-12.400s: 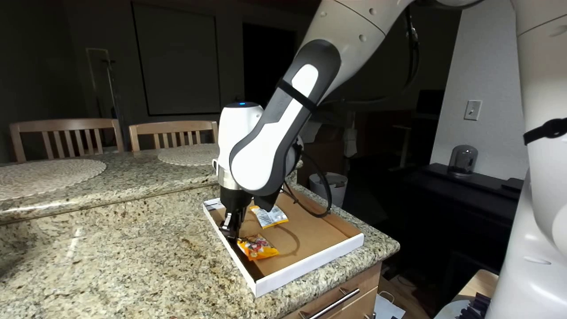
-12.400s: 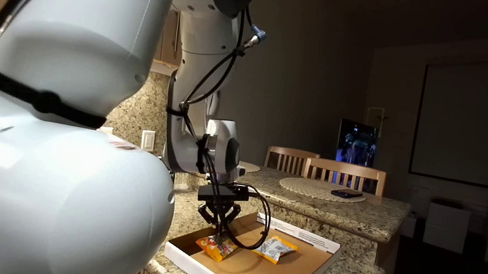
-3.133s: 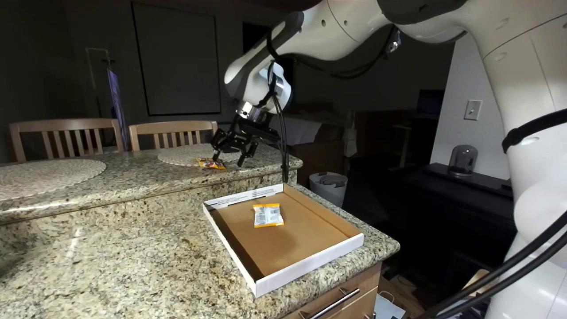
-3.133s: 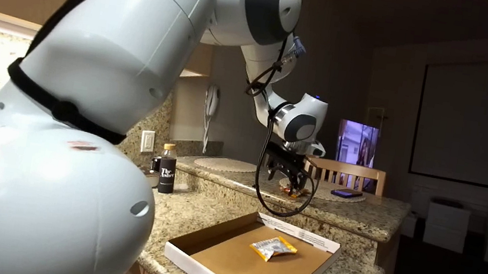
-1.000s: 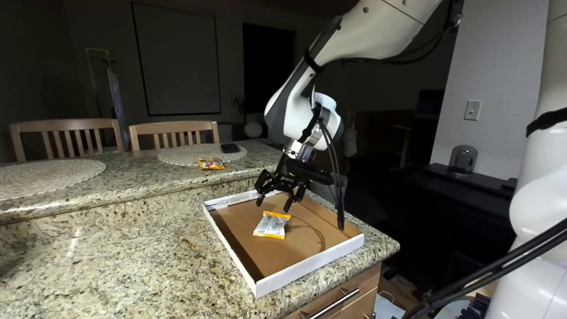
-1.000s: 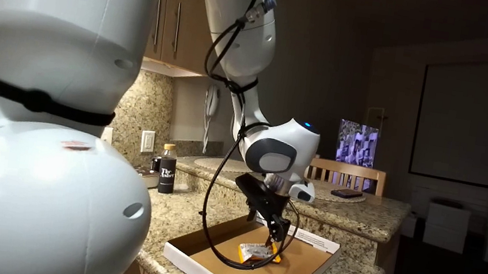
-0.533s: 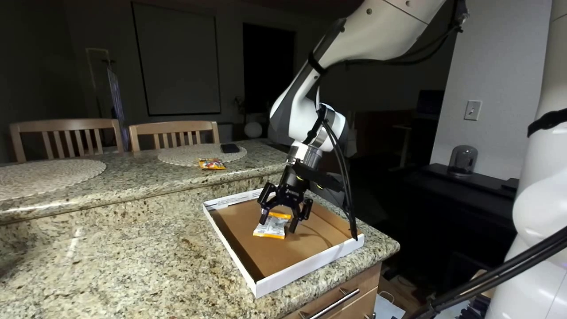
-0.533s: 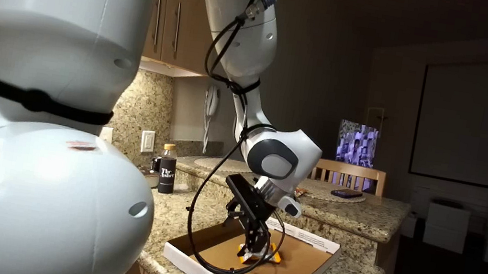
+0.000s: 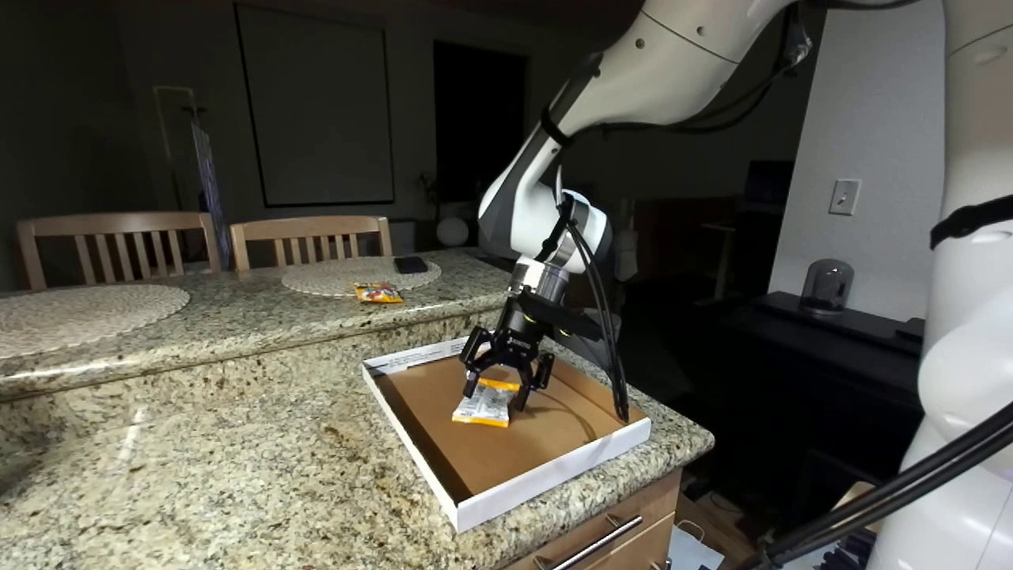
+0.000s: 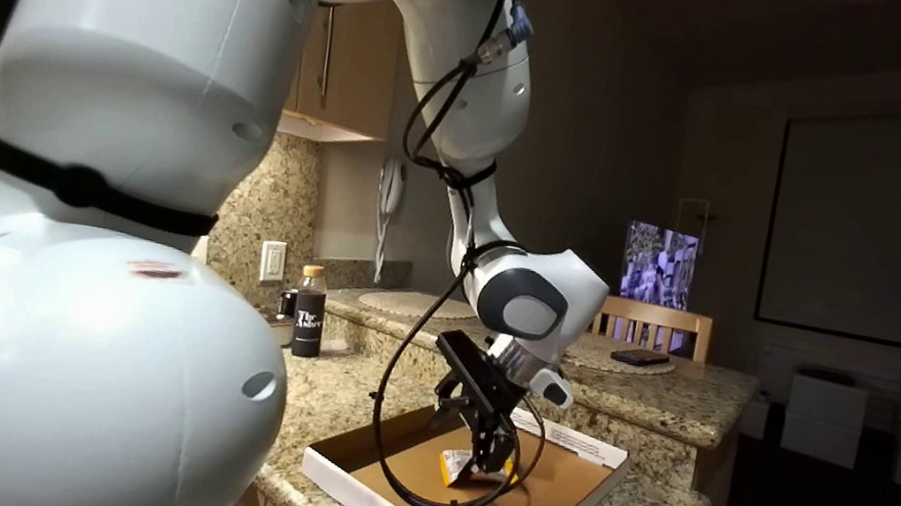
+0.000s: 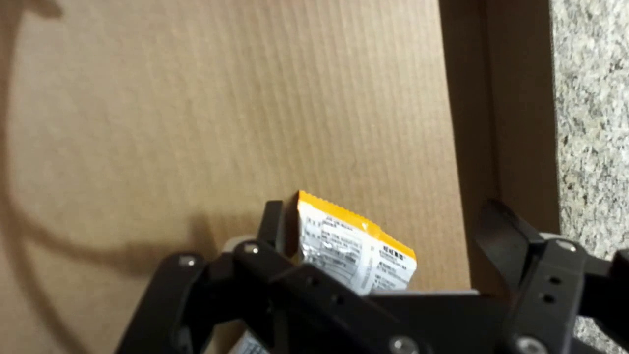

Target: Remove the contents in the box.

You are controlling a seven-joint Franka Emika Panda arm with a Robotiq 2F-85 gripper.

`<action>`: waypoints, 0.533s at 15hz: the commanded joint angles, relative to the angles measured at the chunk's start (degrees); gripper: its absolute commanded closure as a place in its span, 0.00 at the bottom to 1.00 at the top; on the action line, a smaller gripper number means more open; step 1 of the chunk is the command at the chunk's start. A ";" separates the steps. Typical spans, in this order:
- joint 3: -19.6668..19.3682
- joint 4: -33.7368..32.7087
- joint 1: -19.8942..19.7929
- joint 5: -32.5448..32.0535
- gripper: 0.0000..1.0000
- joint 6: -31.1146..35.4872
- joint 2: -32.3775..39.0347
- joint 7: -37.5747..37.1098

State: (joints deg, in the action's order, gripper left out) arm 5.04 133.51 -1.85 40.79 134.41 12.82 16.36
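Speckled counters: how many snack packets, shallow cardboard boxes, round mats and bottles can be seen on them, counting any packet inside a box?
Shallow box: 1
Packets: 2, one inside the box, the other packet outside it
Round mats: 2
Bottle: 1
Total: 6

A dark smartphone (image 10: 639,357) lies on a round woven placemat (image 9: 340,273) on the granite desk (image 9: 229,318), two slatted wooden chairs (image 9: 309,227) behind. An upright bottle (image 10: 306,331) bears white lettering; a corded wall telephone (image 10: 391,185) hangs beyond it. A glass dome (image 9: 827,286) sits below a light switch (image 9: 844,196).
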 commanded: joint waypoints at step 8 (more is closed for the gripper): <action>0.19 -11.03 -0.14 -2.91 0.00 -5.10 9.42 0.16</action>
State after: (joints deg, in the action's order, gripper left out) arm 4.98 124.50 -1.34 38.85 131.04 20.63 16.36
